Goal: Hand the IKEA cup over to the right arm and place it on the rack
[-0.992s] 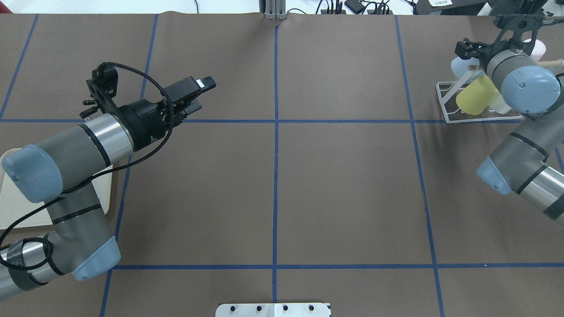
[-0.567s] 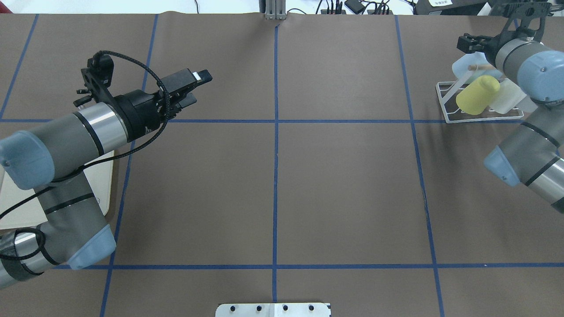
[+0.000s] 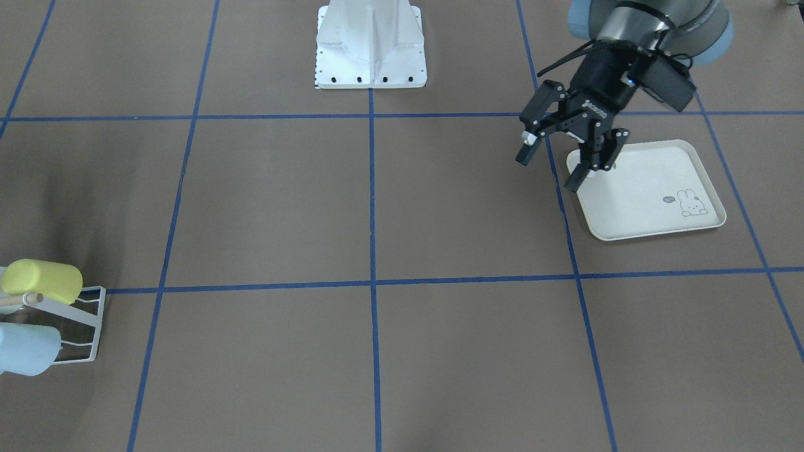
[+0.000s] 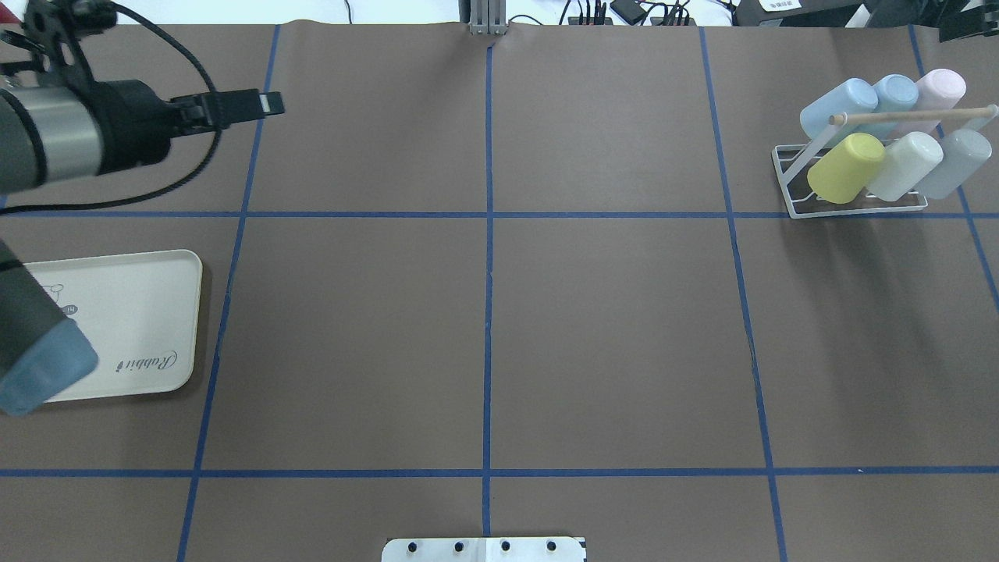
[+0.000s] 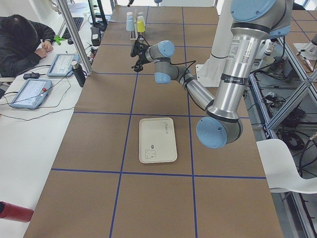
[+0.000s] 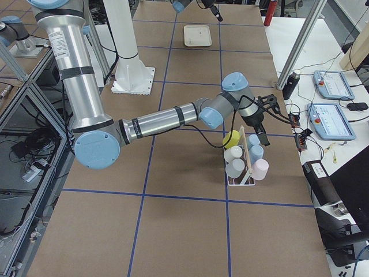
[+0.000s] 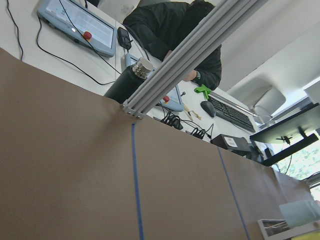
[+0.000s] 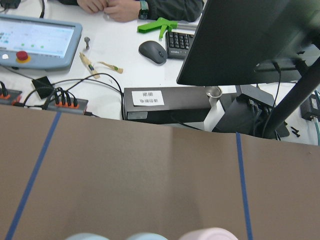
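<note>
On rack (image 4: 796, 212), 6 cups (image 4: 905, 176) seated close by right gripper (image 6: 262, 137), itself wide open; left gripper (image 3: 548, 171) spread wide, empty.

Left pincer (image 3: 549, 168): bare desk (image 3: 377, 207) spreads beneath it and toward its right. Cream tray (image 3: 647, 188) lies lower, rearward. Cup-laden rack (image 4: 913, 115) stands far right, well apart.

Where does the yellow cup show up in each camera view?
Front-facing: yellow cup, far left edge, on the rack.
Overhead: cup upper right, front row's left end.
Exterior left: cup tiny, top centre.
Exterior right: cup at centre, rack's upper-left corner.
Left wrist: cannot tell.
Right wrist: not in it.
Shared landmark: the rack's wooden rod.
</note>
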{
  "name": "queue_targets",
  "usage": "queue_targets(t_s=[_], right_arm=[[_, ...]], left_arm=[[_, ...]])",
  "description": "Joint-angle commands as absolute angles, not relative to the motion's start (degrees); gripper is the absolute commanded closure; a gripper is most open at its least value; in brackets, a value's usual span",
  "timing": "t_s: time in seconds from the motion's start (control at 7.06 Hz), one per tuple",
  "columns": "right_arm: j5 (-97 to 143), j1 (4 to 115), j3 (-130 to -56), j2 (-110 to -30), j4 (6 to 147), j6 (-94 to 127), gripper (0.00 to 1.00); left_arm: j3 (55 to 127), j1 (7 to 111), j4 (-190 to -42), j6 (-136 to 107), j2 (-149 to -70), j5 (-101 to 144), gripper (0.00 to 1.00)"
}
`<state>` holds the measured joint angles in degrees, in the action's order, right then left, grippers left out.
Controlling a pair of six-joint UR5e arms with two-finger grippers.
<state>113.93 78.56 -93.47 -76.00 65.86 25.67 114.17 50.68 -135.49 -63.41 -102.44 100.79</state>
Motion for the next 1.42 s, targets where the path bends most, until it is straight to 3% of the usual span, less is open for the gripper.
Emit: queue_targets(t_s=[0.0, 0.28, 0.57, 0.99, 1.28], right_arm=[[130.09, 86.54, -93.61, -76.11, 79.04, 10.18, 0.00], [134.81, 87.89, -93.43, -76.64, 89.95, -1.88, 0.00], [134.40, 88.15, -95.34, -77.86, 98.06, -9.04, 0.00], [133.94, 87.37, -94.85, -82.52, 97.30, -8.79, 0.00], [134.03, 87.36, -94.13, -84.81, 97.03, -8.79, 0.00]], left_arm=[[113.66, 64.97, -132.19, -38.88, -96.79, 115.95, 0.01], [109.71, 73.88, -125.54, -19.87, -95.89, 123.54, 0.01], [103.49, 80.38, -125.77, -15.65, -93.70, 129.78, 0.01], [96.08, 90.58, -126.74, -15.38, -92.56, 139.36, 0.00], [92.48, 90.62, -127.44, -14.94, -91.58, 138.87, 0.01]])
